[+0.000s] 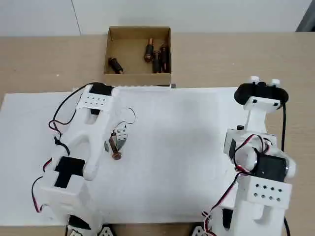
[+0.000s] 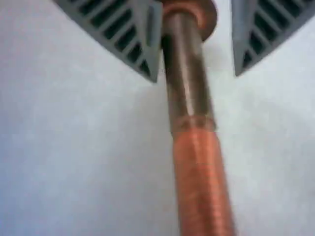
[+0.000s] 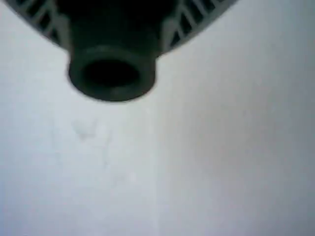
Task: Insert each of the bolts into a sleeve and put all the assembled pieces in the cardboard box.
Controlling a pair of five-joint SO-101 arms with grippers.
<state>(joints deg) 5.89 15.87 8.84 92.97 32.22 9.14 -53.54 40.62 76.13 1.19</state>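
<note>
A light wooden table (image 1: 49,54) stands against a plain white wall (image 1: 197,14) that carries one thin dark seam (image 1: 76,17), a large white sheet (image 1: 187,147) covers most of the tabletop under even light, and a dark object (image 1: 307,19) occupies the far corner.

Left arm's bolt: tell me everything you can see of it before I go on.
The bolt is copper-coloured metal: a flanged round head, a smooth shank, then a threaded length, no sleeve on it. Its head end lies between the left gripper's grey ribbed fingers; one finger meets the shank, a gap shows at the other. It is over the white sheet; whether it rests there is unclear.
</note>
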